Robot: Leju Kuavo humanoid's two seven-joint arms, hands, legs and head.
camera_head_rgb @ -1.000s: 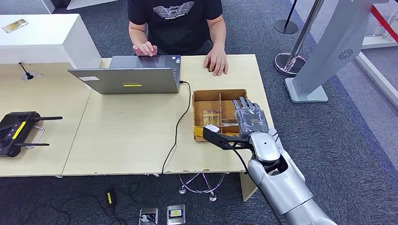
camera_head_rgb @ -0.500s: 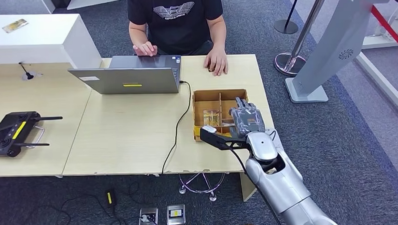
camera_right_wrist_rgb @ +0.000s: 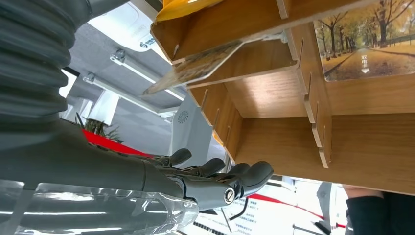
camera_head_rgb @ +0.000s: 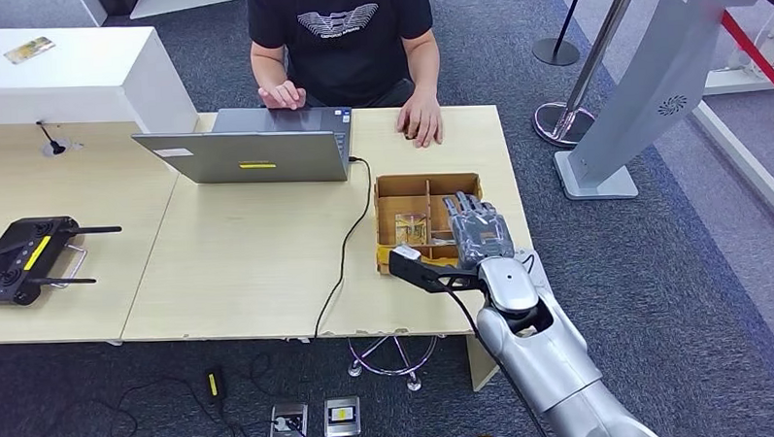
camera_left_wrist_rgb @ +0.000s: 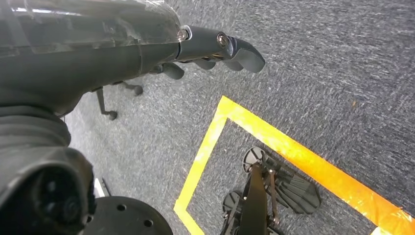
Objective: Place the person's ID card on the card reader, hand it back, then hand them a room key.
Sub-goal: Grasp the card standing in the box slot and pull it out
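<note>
A wooden divided box stands near the table's right front corner with cards lying in its compartments. My right hand hovers over the box's right side, fingers stretched forward and holding nothing. In the right wrist view the same hand reaches along the box's dividers, close to a card printed with autumn trees and a tilted card leaning in another slot. My left hand hangs over the floor with nothing in it.
A person sits across the table, one hand on a grey laptop, the other flat on the table. A black cable runs beside the box. A black controller lies far left. A card rests on the white counter.
My right hand has shifted slightly left and toward me over the box. The person and the other things have not moved.
</note>
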